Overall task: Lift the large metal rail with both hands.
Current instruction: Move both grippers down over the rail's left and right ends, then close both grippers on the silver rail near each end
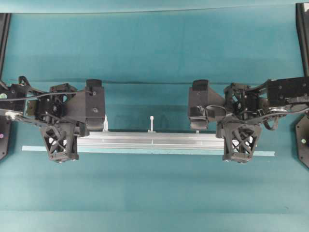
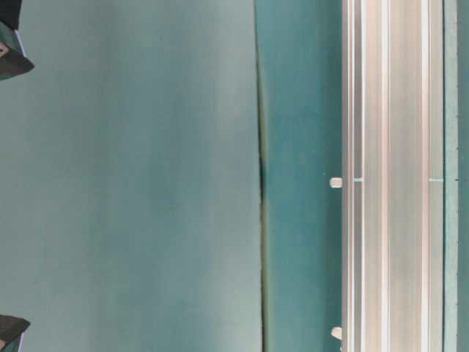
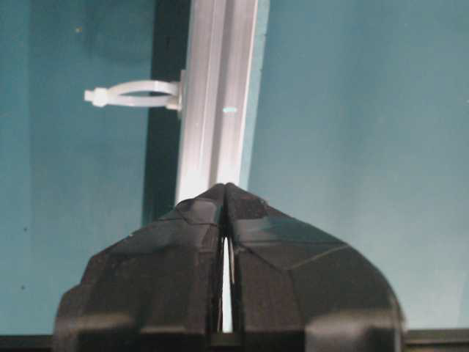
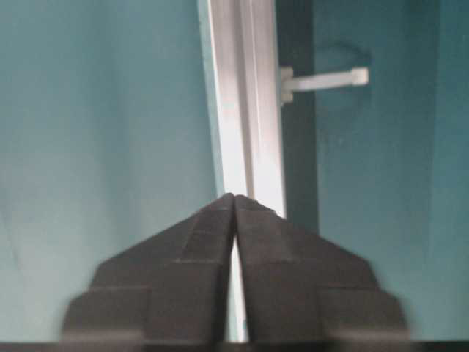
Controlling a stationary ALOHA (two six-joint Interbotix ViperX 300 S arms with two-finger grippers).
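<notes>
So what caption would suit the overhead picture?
Two black lattice-fingered grippers, left and right, poised over the ends of a long grooved silver aluminium rail on teal table.

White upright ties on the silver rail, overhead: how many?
3 white ties: one by the left black gripper, one midway, one half-hidden by the right black gripper. More may be hidden.

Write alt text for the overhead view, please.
A long grooved metal rail lies across a teal table, with the left tool and right tool poised over its two ends. A thin pale strip runs alongside.
</notes>
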